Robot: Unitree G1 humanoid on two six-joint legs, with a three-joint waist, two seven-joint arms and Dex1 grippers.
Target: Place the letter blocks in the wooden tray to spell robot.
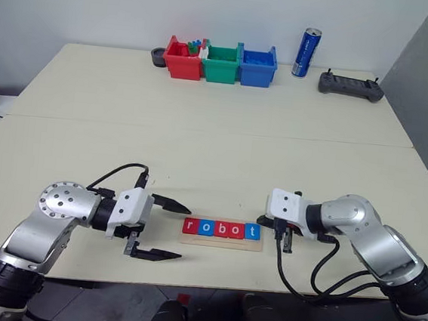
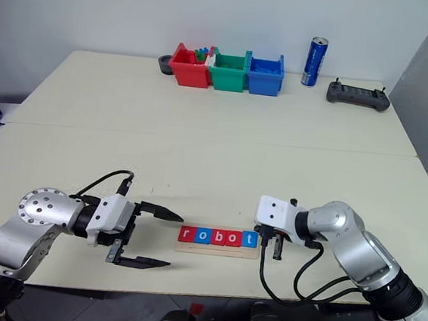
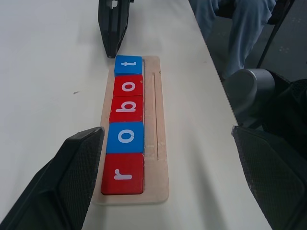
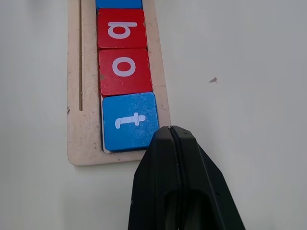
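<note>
Wooden tray (image 1: 220, 241) spells robot with our blocks (image 1: 221, 229); right gripper (image 4: 173, 139) pressed together, empty; left gripper (image 1: 163, 230) spread; next we retract.

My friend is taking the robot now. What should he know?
Left gripper: open, holding nothing, just left of the wooden tray.
Right gripper: shut, holding nothing, tip at the tray's right end beside the t.
Letter blocks: all five sit in the tray in a row, reading r, o, b, o, t.
Done: the word is spelled.
Left: nothing to place; probably just pull both arms back.
</note>
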